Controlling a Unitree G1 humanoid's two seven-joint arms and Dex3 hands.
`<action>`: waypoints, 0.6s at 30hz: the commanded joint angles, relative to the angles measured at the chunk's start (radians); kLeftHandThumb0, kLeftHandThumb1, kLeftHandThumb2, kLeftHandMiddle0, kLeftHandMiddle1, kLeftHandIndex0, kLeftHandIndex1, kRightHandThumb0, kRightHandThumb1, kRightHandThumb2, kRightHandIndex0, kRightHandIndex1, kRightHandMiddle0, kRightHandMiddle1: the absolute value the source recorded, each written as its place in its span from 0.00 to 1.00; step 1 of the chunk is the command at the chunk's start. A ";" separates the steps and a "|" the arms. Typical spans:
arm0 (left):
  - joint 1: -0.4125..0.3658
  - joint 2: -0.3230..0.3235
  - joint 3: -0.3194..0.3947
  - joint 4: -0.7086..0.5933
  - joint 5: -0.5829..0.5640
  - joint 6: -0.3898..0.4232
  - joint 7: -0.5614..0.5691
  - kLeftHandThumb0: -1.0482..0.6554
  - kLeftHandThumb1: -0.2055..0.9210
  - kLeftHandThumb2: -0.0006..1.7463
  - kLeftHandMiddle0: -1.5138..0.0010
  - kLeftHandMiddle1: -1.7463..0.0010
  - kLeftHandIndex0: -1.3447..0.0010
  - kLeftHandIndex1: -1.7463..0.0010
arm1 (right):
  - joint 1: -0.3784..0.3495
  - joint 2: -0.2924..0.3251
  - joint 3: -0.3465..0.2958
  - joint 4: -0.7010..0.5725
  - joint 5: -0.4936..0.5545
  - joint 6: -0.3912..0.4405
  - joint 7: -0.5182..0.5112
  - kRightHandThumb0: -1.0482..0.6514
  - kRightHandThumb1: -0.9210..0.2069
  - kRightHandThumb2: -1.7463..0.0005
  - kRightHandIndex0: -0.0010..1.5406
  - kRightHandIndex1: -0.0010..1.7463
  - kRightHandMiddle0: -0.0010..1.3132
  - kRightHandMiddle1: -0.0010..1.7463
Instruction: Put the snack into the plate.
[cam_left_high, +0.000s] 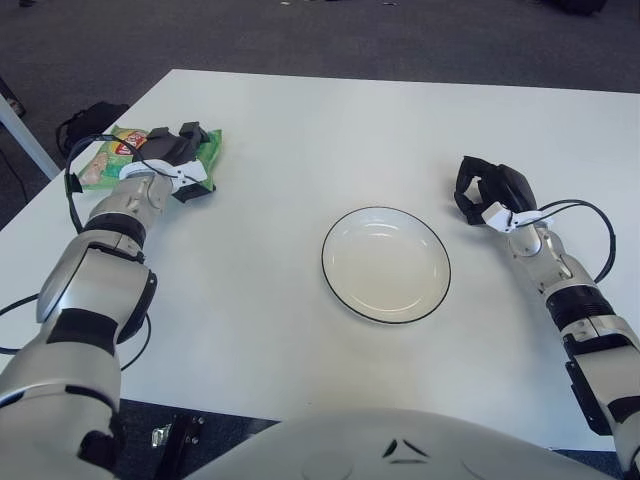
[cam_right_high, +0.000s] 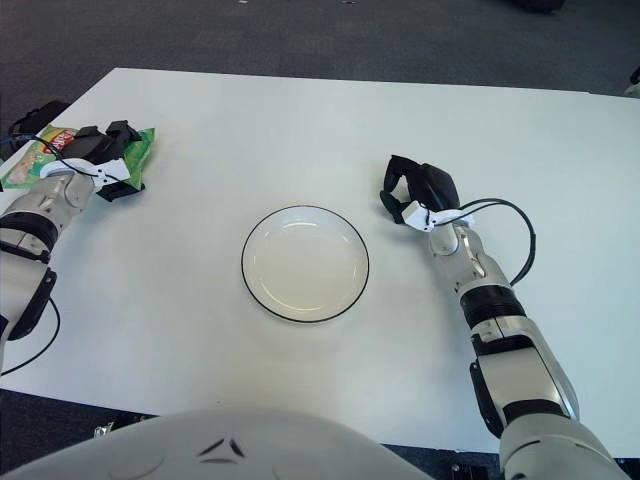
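Left robot hand (cam_left_high: 178, 160) on snack (cam_left_high: 120, 153)

A white counter (cam_left_high: 300, 130) fills most of both views, its far edge running across the top and its near edge lying close to the bottom. Its left corner sits at the upper left. Beyond it, dark grey carpet (cam_left_high: 330, 40) covers the floor along the top and down the left side. A black cable bundle (cam_left_high: 85, 118) lies on the carpet just off the counter's left edge. A pale leg or post (cam_left_high: 25, 135) slants across the carpet at the far left. Under the near edge, at the lower left, a small metal fitting (cam_left_high: 165, 435) shows against the dark floor.
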 joint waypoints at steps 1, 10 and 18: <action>0.035 -0.011 -0.021 0.010 0.021 0.009 0.027 0.90 0.35 0.83 0.54 0.00 0.49 0.00 | 0.088 0.009 0.053 0.047 -0.054 0.059 0.059 0.30 0.63 0.17 0.83 1.00 0.54 1.00; -0.027 -0.022 -0.004 -0.017 -0.017 0.002 -0.022 0.92 0.34 0.85 0.52 0.00 0.34 0.00 | 0.084 0.010 0.062 0.044 -0.067 0.068 0.056 0.30 0.63 0.17 0.83 1.00 0.54 1.00; -0.086 -0.035 0.017 -0.081 -0.054 -0.005 -0.098 0.92 0.33 0.86 0.52 0.00 0.28 0.00 | 0.082 0.007 0.069 0.042 -0.071 0.076 0.060 0.31 0.63 0.17 0.83 1.00 0.53 1.00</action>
